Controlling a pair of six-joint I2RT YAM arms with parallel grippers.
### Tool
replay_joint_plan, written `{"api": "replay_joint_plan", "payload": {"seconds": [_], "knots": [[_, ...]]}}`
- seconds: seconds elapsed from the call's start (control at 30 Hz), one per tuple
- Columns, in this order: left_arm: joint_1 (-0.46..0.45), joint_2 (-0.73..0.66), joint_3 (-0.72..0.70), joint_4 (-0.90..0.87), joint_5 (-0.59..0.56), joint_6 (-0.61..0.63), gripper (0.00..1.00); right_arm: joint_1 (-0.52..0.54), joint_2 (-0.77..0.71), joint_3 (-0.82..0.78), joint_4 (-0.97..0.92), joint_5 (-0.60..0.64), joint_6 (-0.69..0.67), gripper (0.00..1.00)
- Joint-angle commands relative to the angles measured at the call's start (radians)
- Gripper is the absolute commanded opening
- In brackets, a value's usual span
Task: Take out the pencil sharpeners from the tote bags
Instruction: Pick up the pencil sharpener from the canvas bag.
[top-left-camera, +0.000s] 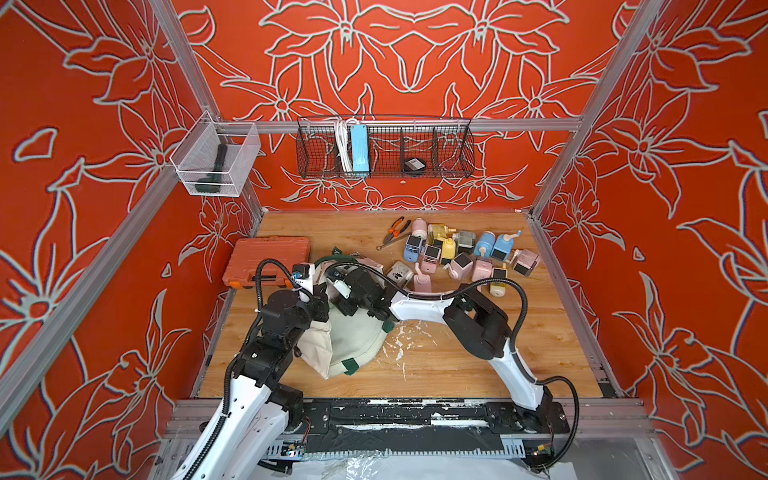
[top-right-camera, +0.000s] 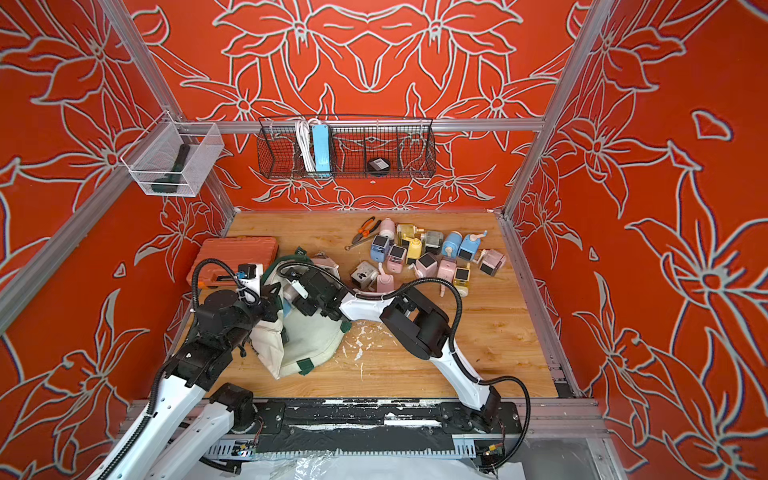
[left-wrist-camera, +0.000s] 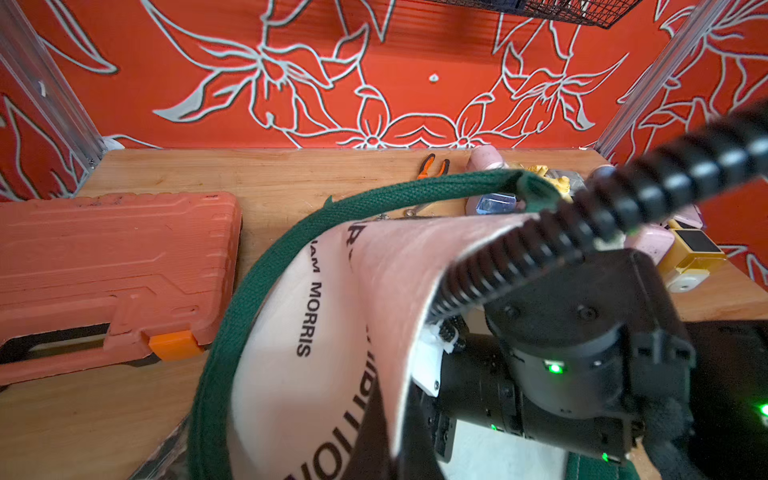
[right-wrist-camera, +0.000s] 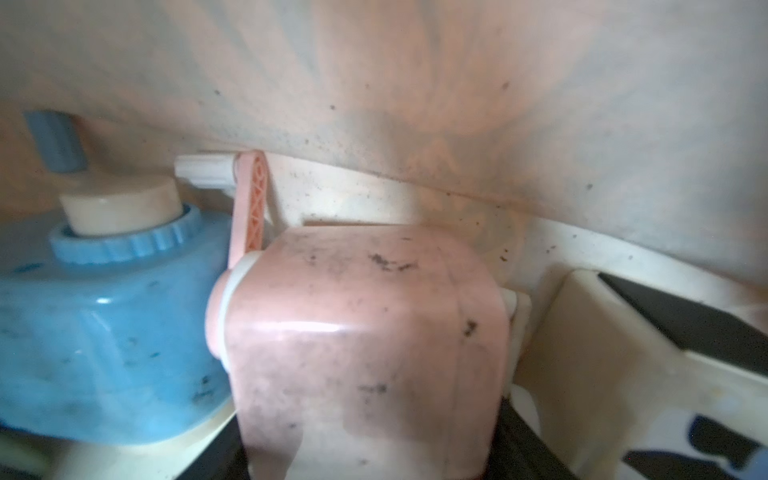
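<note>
Okay, left end effector clamped on tote bag rim. Right end effector straddles pink sharpener inside; grip I can't tell.

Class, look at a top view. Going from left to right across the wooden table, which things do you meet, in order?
orange tool case → tote bag → pencil sharpeners

In both top views my right jaws are hidden inside the tote bag. Up close, the pink sharpener is blurred, its base cut off by the bottom edge.
</note>
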Motion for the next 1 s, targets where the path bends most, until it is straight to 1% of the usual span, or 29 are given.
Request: {"api": "replay_joint_plan", "payload": {"seconds": [0.0,0.13,0.43,0.5,0.6,0.8,0.97], "knots": [[0.002,-0.007,-0.005,0.029,0.007,0.005,0.0,-0.004,-0.042,-0.054,0.025,-0.059,0.051,0.57],[0.002,-0.007,-0.005,0.029,0.01,0.005,0.0,-0.004,-0.118,-0.133,0.065,-0.075,0.074,0.52],[0.002,-0.011,-0.005,0.029,0.009,0.005,0.0,0.001,-0.318,-0.32,0.079,-0.166,0.117,0.48],[0.002,-0.012,-0.005,0.029,0.009,0.005,0.0,0.002,-0.366,-0.359,0.06,-0.183,0.13,0.48],[0.002,-0.012,-0.004,0.029,0.008,0.004,0.0,0.004,-0.453,-0.427,0.03,-0.172,0.154,0.46],[0.002,-0.016,-0.005,0.03,0.009,0.004,0.0,0.005,-0.643,-0.533,-0.087,-0.225,0.191,0.45],[0.002,-0.019,-0.005,0.029,0.006,0.004,0.0,0.002,-0.76,-0.561,-0.218,-0.237,0.207,0.45]]}}
